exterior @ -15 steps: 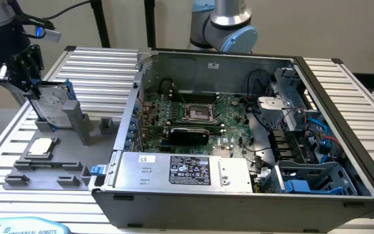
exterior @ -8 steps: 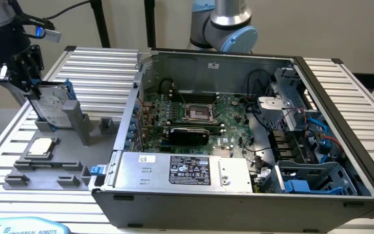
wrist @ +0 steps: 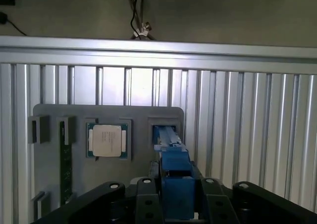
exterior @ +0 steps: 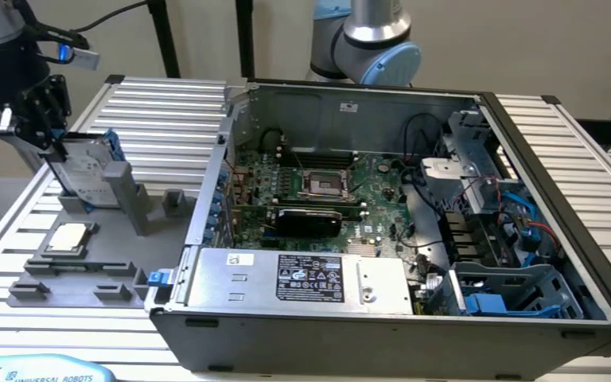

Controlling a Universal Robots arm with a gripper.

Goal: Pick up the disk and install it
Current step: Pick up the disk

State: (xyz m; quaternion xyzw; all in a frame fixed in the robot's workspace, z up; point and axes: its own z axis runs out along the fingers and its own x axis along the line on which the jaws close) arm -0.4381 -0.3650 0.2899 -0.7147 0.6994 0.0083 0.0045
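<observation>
The pincer (exterior: pixel 51 142) is clamped on the upper end of the disk (exterior: pixel 85 173), and in the wrist view one blue rail (wrist: pixel 173 182) of the disk runs up between its two halves. The disk stands straight below the pincer, on edge, with its long axis pointing down and away from the wrist toward the slot (wrist: pixel 166 130) in the grey holder (exterior: pixel 104 274) on the tabletop (exterior: pixel 168 111). In the exterior view, disk and pincer lean together a little off vertical. The disk's far end is seated in the slot. Just beside that slot, and below the pincer, the chip (exterior: pixel 69 237) lies flat in its own recess, untouched. The open case (exterior: pixel 391 330) stands well apart from the pincer, toward the exterior view's right, with its board facing up. The bay (exterior: pixel 512 290) with blue parts is in the corner of the case farthest from the pincer, so nearly the whole case lies between the disk and that bay. As I judge it, the grasp is made and the disk is at the holder, so the work stands at the pick-up stage, with nothing yet carried over to the case
</observation>
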